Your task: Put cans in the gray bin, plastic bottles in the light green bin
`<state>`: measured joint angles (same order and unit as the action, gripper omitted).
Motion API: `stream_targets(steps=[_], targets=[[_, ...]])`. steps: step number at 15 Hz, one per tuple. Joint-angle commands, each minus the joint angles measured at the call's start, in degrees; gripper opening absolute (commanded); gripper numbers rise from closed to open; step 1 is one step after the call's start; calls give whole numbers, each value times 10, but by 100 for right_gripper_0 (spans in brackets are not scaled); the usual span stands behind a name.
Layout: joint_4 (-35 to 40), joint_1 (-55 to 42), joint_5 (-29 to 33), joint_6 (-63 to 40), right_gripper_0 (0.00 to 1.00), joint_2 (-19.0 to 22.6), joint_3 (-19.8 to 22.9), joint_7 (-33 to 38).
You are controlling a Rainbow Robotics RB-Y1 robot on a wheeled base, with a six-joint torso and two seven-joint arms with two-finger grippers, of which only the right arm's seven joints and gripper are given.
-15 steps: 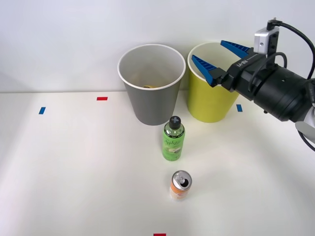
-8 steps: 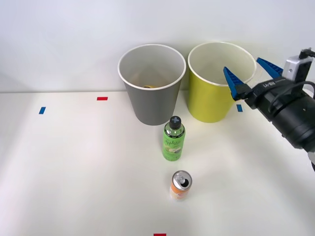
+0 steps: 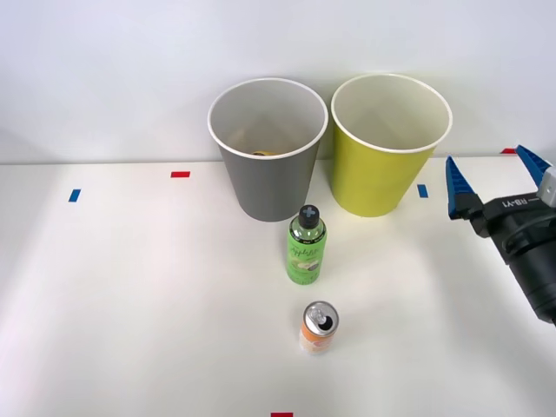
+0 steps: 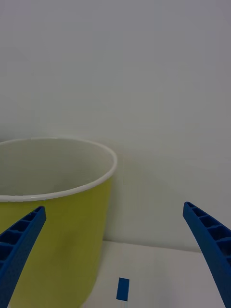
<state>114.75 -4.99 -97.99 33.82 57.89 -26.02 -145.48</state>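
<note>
— Front view first: where are your jaws?

— My right gripper (image 3: 493, 178) hangs to the right of the light green bin (image 3: 382, 174), jaws wide and empty.

— And the things?

— On the tabletop (image 3: 130, 287), the green bottle (image 3: 306, 245) stands before the gray bin (image 3: 268, 165), the orange-white can (image 3: 319, 327) nearer me. Something yellow, perhaps a can, lies inside the gray bin.

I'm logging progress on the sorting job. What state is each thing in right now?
Gray bin: upright, something yellow lies inside.
Light green bin: upright, nothing visible inside.
Green bottle: upright on the table, capped.
Orange-white can: upright on the table, unsorted.
Right hand: open, holding nothing.
</note>
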Motion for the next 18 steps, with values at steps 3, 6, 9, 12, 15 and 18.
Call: stream_targets(steps=[3,6,9,12,15,18], targets=[[-3,-63,68,50,98,-89,15,-9],[-3,-93,102,50,98,-114,27,-15],[-3,-115,133,44,98,-153,39,-17],[-3,-155,200,-26,98,-222,102,-16],[-2,-180,292,-116,98,-302,171,-4],[-2,-184,301,-126,98,-330,178,-5]])
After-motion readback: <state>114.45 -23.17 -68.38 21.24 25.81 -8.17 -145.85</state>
